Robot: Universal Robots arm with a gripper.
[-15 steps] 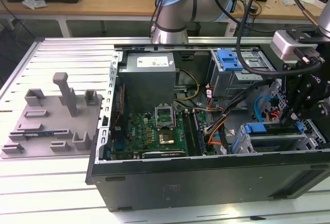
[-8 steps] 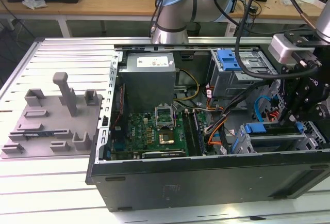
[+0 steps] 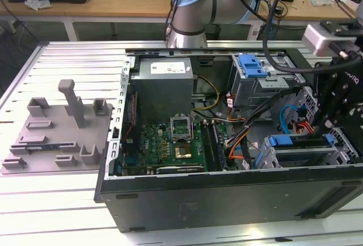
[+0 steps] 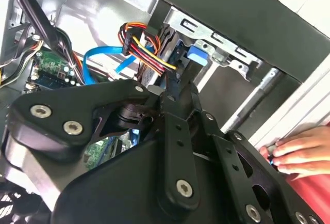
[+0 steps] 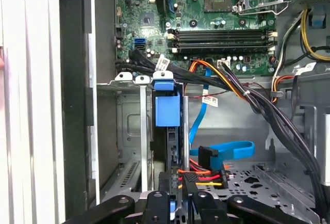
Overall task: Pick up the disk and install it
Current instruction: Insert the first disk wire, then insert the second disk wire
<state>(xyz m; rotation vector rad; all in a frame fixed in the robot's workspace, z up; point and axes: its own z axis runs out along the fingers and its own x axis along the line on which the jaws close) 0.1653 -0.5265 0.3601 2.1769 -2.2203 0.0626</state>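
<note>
Claw (image 5: 178,195) fingers sit together at the disk (image 5: 167,131) edge, apparently gripping it to seat it upright in the drive cage (image 5: 129,131).

Materials and finishes

Matt black metal is seen on the gripper (image 4: 175,92); glossy blue plastic on the disk (image 5: 167,111) carrier; bare dull steel on the drive cage (image 5: 129,131); ribbed aluminium on the bench (image 3: 51,64).
</note>
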